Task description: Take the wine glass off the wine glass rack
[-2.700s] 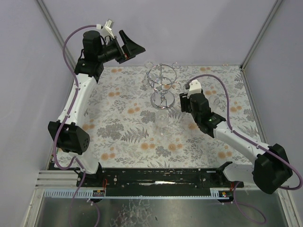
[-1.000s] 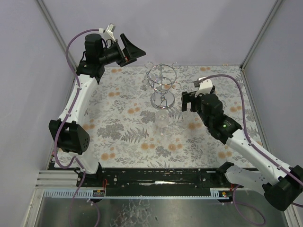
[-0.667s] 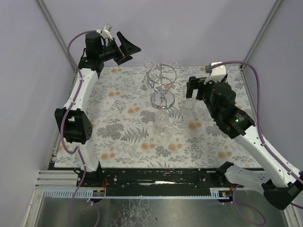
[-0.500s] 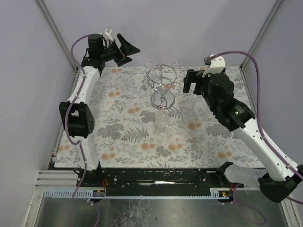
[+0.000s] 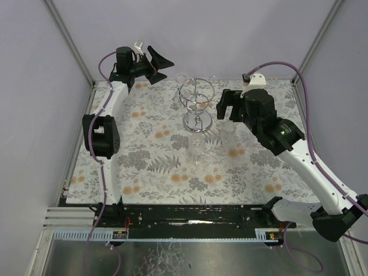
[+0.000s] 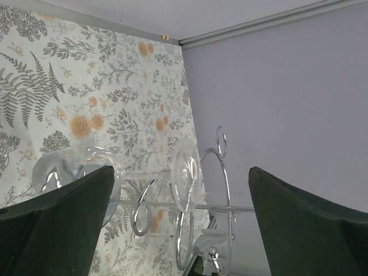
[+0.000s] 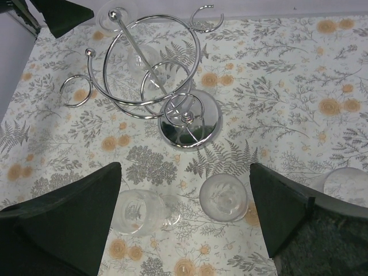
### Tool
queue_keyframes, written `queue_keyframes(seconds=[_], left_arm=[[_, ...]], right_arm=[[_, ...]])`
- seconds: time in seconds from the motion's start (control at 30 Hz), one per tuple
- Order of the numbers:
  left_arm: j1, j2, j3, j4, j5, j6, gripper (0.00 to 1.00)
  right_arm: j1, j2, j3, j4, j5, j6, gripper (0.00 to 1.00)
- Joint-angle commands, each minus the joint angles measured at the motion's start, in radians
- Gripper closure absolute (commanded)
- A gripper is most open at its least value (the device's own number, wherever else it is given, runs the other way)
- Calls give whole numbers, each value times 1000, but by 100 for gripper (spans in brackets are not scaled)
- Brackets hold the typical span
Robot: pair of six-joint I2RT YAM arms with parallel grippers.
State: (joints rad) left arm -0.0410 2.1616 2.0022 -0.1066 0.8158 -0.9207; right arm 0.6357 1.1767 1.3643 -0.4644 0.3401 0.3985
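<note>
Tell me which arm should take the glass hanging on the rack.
Left. The left gripper, open, faces the rack, the hanging wine glass framed between its fingers in the wrist view. The right gripper, also open, hovers to the right of the rack.

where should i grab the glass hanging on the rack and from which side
The stem, just under the foot. The glass hangs upside down with its foot caught in a wire loop of the rack, leaving the thin stem bare. Come from outside the rack, where the open left gripper faces it; likely slide it outward.
</note>
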Motion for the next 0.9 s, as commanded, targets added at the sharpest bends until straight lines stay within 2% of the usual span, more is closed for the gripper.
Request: queue_keyframes(seconds=[0.0,0.37,0.6,0.87], left_arm=[[3,39,43,125,51,-76,2],[-10,86,60,191,92,-139,32],[-12,69,14,185,106,-126,35],[-35,70,12,176,125,-119,46]], right_arm=[[7,-28,46,-22,3,50,1],[7,18,78,-24,-20,59,1],[7,20,77,-17,-27,58,1],[7,5,67,-20,-24,60,1]])
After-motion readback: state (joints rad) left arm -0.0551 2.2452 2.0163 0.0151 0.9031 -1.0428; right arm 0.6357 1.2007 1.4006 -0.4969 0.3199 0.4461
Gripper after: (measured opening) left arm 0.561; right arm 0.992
